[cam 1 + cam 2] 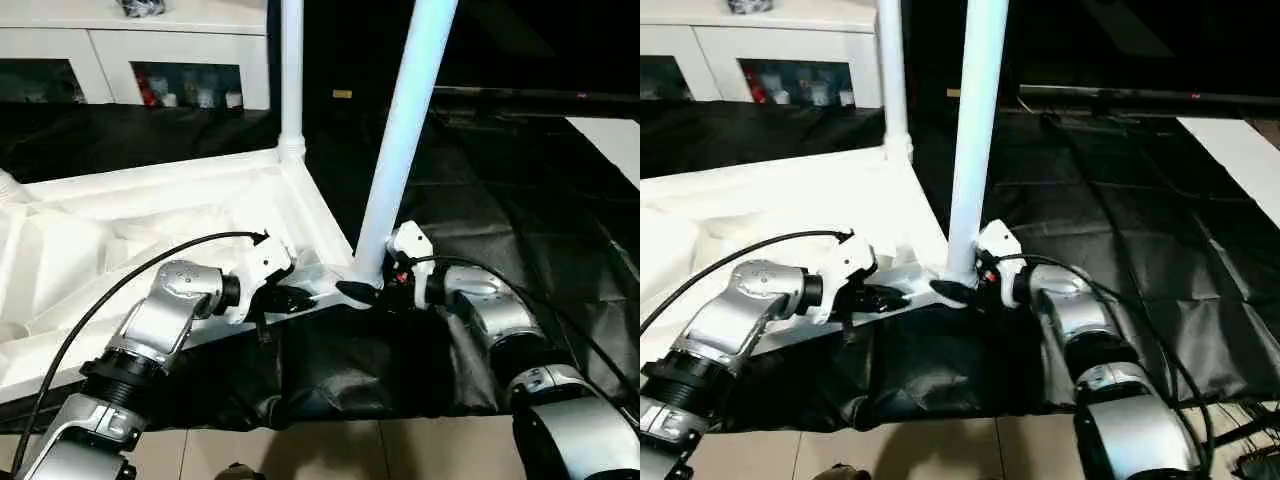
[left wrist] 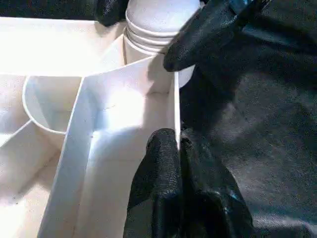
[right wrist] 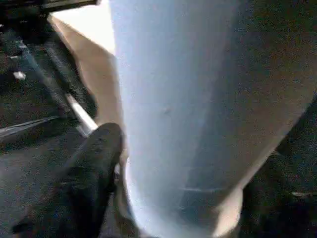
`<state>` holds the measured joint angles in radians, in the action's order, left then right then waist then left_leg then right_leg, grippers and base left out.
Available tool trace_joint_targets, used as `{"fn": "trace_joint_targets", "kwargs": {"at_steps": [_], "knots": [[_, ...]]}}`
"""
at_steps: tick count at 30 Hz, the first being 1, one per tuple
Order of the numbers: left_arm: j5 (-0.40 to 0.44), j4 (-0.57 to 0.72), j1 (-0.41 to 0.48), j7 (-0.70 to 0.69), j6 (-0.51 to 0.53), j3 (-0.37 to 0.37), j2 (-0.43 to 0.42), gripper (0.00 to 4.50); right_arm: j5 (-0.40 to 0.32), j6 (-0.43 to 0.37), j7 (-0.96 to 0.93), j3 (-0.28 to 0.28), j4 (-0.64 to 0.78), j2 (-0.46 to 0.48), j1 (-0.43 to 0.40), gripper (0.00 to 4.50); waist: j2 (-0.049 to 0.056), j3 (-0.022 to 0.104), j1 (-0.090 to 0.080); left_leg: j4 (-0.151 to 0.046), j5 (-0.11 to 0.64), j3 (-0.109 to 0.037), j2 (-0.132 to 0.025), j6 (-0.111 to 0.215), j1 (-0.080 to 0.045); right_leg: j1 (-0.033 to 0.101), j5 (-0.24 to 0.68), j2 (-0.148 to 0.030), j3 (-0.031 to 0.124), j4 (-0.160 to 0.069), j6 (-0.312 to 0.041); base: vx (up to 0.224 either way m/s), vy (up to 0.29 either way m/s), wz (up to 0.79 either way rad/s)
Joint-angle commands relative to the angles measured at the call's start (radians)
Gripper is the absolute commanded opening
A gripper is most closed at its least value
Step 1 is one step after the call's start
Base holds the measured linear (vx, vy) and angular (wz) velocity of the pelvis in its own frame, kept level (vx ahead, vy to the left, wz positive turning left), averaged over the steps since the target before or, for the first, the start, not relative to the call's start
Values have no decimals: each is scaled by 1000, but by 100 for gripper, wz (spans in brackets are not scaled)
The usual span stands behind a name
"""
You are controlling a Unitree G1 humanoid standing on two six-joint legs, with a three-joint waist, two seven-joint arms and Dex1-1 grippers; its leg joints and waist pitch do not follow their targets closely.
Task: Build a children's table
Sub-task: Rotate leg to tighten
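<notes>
The children's table top (image 1: 120, 235) lies upside down, ribbed underside up, on a black cover. One white leg (image 1: 291, 70) stands upright in the far corner socket. A second leg (image 1: 405, 130) leans in the near corner socket. My left gripper (image 1: 290, 297) is shut on the top's thin near rim (image 2: 176, 99), just beside that socket, with both black fingers (image 2: 158, 178) pinched on the wall. My right gripper (image 1: 372, 290) holds the leaning leg's base (image 3: 198, 109), one finger (image 3: 89, 173) pressed against its side and the other on the far side.
The big black-covered table (image 1: 520, 200) stretches to the right and behind. At the back left stands a white glass-door cabinet (image 1: 180, 70). A white panel (image 1: 610, 140) lies at the far right. The tiled floor (image 1: 400, 450) shows below the table's front edge.
</notes>
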<state>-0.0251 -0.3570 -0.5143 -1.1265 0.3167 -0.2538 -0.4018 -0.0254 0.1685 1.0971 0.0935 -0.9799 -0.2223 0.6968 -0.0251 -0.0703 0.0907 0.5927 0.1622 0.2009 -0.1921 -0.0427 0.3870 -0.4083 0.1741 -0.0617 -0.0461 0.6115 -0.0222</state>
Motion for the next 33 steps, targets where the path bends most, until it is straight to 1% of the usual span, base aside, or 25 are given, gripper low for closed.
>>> {"fn": "trace_joint_targets", "kwargs": {"at_steps": [1, 4, 5, 8, 10, 12, 14, 15, 16, 17, 18, 19, 20, 21, 22, 23, 24, 25, 26, 27, 28, 30, 31, 32, 33], "knots": [[-42, 69, -19, -38, -23, -12, 10, 0, 27, -3, 45, 40, 15, -2, -25, 307, 10, 76, -3, -70, 259, -22, -48, 15, -30, 42, 254, -78, 41, -71, -225, 0, 0, 0], [-46, 72, -18, -47, -19, -15, 5, 0, 30, -5, 62, 47, 22, -6, -28, 287, 10, 76, -3, -69, 255, -21, -48, 15, -31, 41, 245, -78, 42, -70, -227, 0, 0, 0], [-48, 81, -12, -57, -10, -16, -2, 0, 29, -10, 79, 53, 30, -7, -33, 272, 7, 76, -2, -69, 255, -21, -48, 15, -31, 41, 246, -78, 41, -70, -228, 0, 0, 0], [-51, 93, -4, -72, -1, -19, -14, 0, 22, -22, 104, 62, 48, -8, -42, 269, 9, 78, 0, -69, 239, -22, -50, 21, -28, 44, 226, -79, 41, -66, -230, 0, 0, 0], [-49, 92, -2, -75, -1, -20, -19, 0, 15, -31, 117, 66, 62, -6, -50, 267, 11, 78, -1, -69, 238, -22, -49, 22, -29, 43, 217, -77, 40, -66, -234, 0, 0, 0], [-42, 80, -5, -63, -6, -20, -15, 0, 11, -34, 119, 66, 65, -2, -54, 267, 12, 76, -1, -70, 252, -22, -48, 17, -30, 41, 234, -77, 41, -69, -232, 0, 0, 0], [-25, 50, -16, -9, -11, -13, 11, 0, 2, -44, 95, 55, 61, 15, -59, 267, 12, 75, 0, -71, 271, -22, -49, 11, -34, 39, 256, -79, 42, -73, -228, 0, 0, 0], [-6, 21, -29, 51, -17, -6, 39, 0, -5, -58, 53, 42, 52, 35, -60, 267, 11, 73, -2, -71, 274, -21, -48, 7, -34, 38, 264, -78, 43, -74, -225, 0, 0, 0], [1, 12, -34, 70, -19, -4, 47, 0, -3, -60, 30, 38, 47, 42, -58, 267, 11, 72, -1, -72, 287, -23, -48, 3, -36, 37, 283, -79, 43, -77, -222, 0, 0, 0], [16, -9, -46, 112, -23, 0, 64, 0, 0, -66, -28, 29, 33, 57, -53, 267, 11, 70, -2, -72, 307, -22, -47, -3, -40, 33, 322, -80, 44, -83, -213, 0, 0, 0], [46, -57, -77, 221, -19, 13, 106, 0, 9, -83, -189, 1, -10, 96, -31, 267, 10, 69, -4, -74, 325, -25, -45, -16, -43, 31, 363, -81, 44, -88, -201, 0, 0, 0], [46, -57, -77, 221, -19, 13, 106, 0, 9, -83, -189, 1, -10, 96, -31, 267, 15, 70, -3, -74, 326, -28, -45, -25, -43, 32, 374, -84, 43, -86, -197, 0, 0, 0], [61, -86, -99, 291, -9, 23, 134, 0, 11, -98, -289, -19, -38, 123, -15, 267, 12, 69, -9, -76, 334, -31, -43, -37, -42, 33, 397, -83, 42, -88, -187, 0, 0, 0], [68, -100, -112, 334, 0, 29, 151, 0, 10, -111, -349, -31, -51, 138, -6, 267, 11, 71, -10, -76, 348, -33, -42, -40, -43, 34, 421, -86, 40, -92, -176, 0, 0, 0], [69, -107, -121, 359, 7, 34, 165, 0, 7, -116, -388, -40, -59, 152, 1, 267, 10, 70, -13, -77, 350, -33, -42, -38, -37, 34, 432, -86, 40, -94, -167, 0, 0, 0], [71, -119, -139, 414, 23, 45, 197, 0, 0, -126, -480, -61, -78, 183, 18, 267, 17, 70, -12, -76, 352, -34, -42, -41, -40, 31, 434, -87, 41, -94, -165, 0, 0, 0], [71, -124, -148, 441, 32, 51, 213, 0, -4, -129, -530, -71, -88, 199, 27, 267, 20, 70, -14, -75, 358, -32, -42, -43, -43, 28, 433, -84, 41, -96, -163, 0, 0, 0], [77, -134, -168, 513, 52, 61, 259, 0, -16, -134, -670, -104, -115, 247, 56, 267, 21, 71, -19, -76, 362, -35, -42, -53, -42, 28, 419, -84, 40, -93, -167, 0, 0, 0], [78, -135, -168, 515, 53, 61, 261, 0, -17, -134, -676, -105, -116, 249, 57, 267, 18, 72, -22, -77, 357, -34, -42, -54, -40, 29, 411, -83, 40, -94, -166, 0, 0, 0], [93, -134, -171, 548, 47, 53, 287, 0, -30, -116, -733, -124, -120, 287, 71, 267, 17, 75, -21, -75, 351, -32, -40, -49, -41, 29, 390, -82, 40, -94, -163, 0, 0, 0], [93, -134, -171, 548, 47, 53, 287, 0, -30, -116, -733, -124, -120, 287, 71, 267, 17, 75, -21, -74, 346, -32, -40, -46, -39, 29, 375, -82, 41, -93, -163, 0, 0, 0], [96, -132, -169, 548, 38, 48, 298, 0, -27, -98, -737, -124, -116, 302, 73, 267, 16, 79, -20, -72, 308, -29, -39, -28, -32, 35, 304, -80, 42, -86, -170, 0, 0, 0], [98, -129, -164, 537, 28, 42, 298, 0, -30, -89, -714, -123, -111, 307, 71, 267, 13, 82, -20, -71, 277, -27, -39, -14, -28, 40, 252, -79, 41, -80, -181, 0, 0, 0], [101, -131, -162, 534, 20, 38, 300, 0, -30, -83, -703, -124, -112, 312, 70, 301, 13, 83, -18, -68, 248, -24, -38, 0, -27, 42, 210, -80, 42, -76, -192, 0, 0, 0], [95, -118, -144, 499, 10, 31, 291, 0, -59, -86, -658, -144, -102, 313, 68, 322, 13, 85, -15, -67, 225, -24, -39, 12, -25, 45, 176, -80, 42, -71, -201, 0, 0, 0]]}}
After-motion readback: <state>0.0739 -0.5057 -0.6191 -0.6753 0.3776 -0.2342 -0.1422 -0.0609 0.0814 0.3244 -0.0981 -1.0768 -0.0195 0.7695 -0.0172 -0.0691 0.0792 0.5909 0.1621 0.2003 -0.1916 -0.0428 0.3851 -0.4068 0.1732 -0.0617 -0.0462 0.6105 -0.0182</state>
